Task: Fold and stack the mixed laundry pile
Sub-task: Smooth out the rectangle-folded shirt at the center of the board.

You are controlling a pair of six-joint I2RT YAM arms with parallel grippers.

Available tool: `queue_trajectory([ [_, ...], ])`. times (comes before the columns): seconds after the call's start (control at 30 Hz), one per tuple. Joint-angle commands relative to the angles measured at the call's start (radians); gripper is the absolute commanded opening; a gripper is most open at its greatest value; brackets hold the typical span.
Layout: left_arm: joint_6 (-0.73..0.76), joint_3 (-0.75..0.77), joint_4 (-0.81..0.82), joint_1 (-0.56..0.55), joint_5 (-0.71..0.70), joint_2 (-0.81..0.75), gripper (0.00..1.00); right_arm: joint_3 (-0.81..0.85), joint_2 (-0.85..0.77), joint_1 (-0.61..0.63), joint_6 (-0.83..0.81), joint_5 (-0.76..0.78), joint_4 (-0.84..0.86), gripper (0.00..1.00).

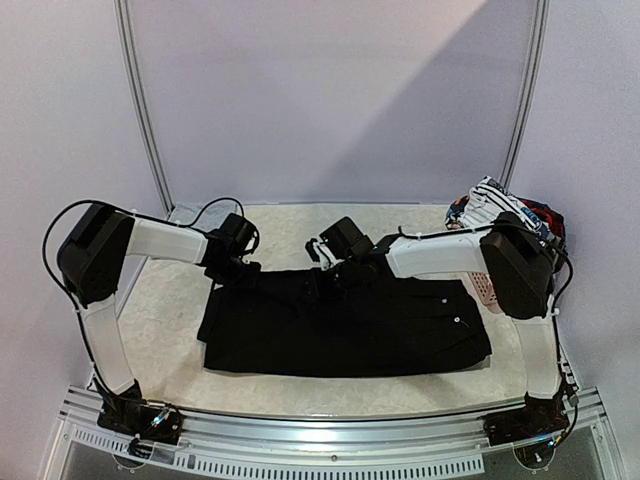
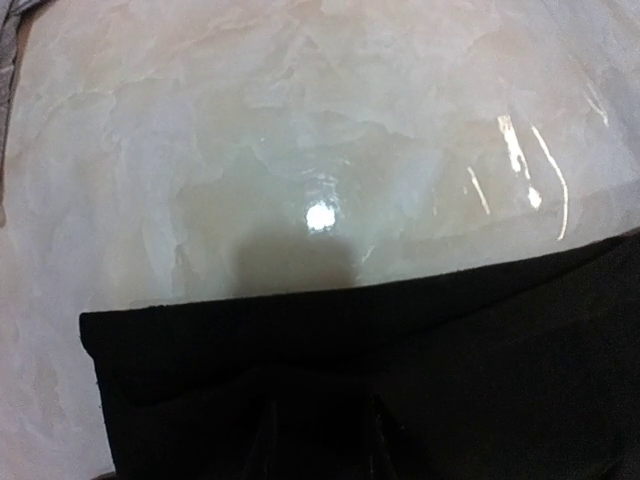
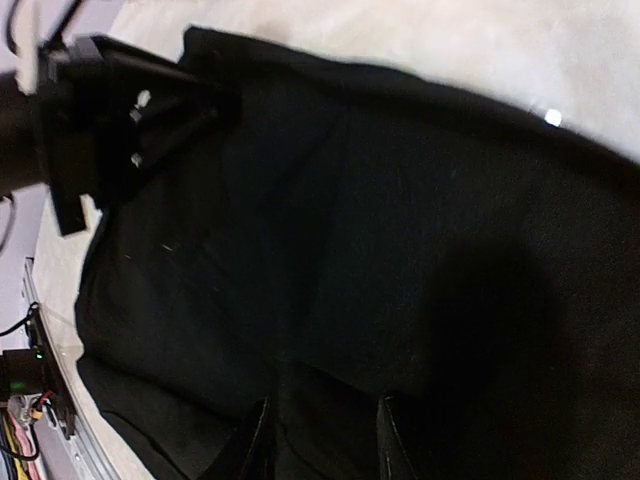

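Observation:
Large black trousers (image 1: 345, 320) lie folded flat across the middle of the table. My left gripper (image 1: 232, 268) sits low at their far left corner. In the left wrist view its dark fingers (image 2: 315, 440) stand a little apart over the black cloth (image 2: 500, 380), just behind the hem. My right gripper (image 1: 330, 272) rests on the far edge near the middle. Its fingers (image 3: 320, 440) are also apart, with a ridge of the black cloth (image 3: 400, 220) between them. The rest of the mixed laundry pile (image 1: 500, 205), striped, red and blue, sits heaped at the back right.
A pink perforated basket (image 1: 483, 290) holds the heap behind my right arm. The pale marbled table (image 1: 170, 300) shows left of and beyond the trousers. A metal rail (image 1: 330, 420) runs along the near edge. The left gripper's body (image 3: 110, 120) shows in the right wrist view.

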Motion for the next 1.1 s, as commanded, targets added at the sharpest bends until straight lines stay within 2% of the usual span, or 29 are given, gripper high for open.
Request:
queue_trajectory([
  [0.0, -0.014, -0.038, 0.047, 0.030, 0.016, 0.019, 0.30, -0.027, 0.042, 0.019, -0.011, -0.021, -0.008, 0.35],
  [0.4, -0.025, -0.057, 0.059, 0.054, 0.000, 0.013, 0.28, -0.244, -0.058, 0.034, 0.004, 0.066, -0.027, 0.34],
  [0.67, -0.024, -0.025, 0.012, 0.054, -0.054, -0.017, 0.28, -0.224, -0.181, 0.101, -0.046, 0.147, -0.184, 0.35],
  [0.83, -0.023, -0.037, 0.001, 0.017, -0.085, -0.093, 0.29, -0.196, -0.246, 0.120, -0.062, 0.145, -0.203, 0.36],
  [0.93, -0.016, -0.037, -0.031, -0.028, -0.129, -0.157, 0.34, -0.150, -0.267, 0.120, -0.079, 0.167, -0.223, 0.38],
  [1.07, -0.011, -0.046, -0.090, -0.101, -0.192, -0.253, 0.50, -0.098, -0.278, 0.104, -0.098, 0.304, -0.292, 0.42],
])
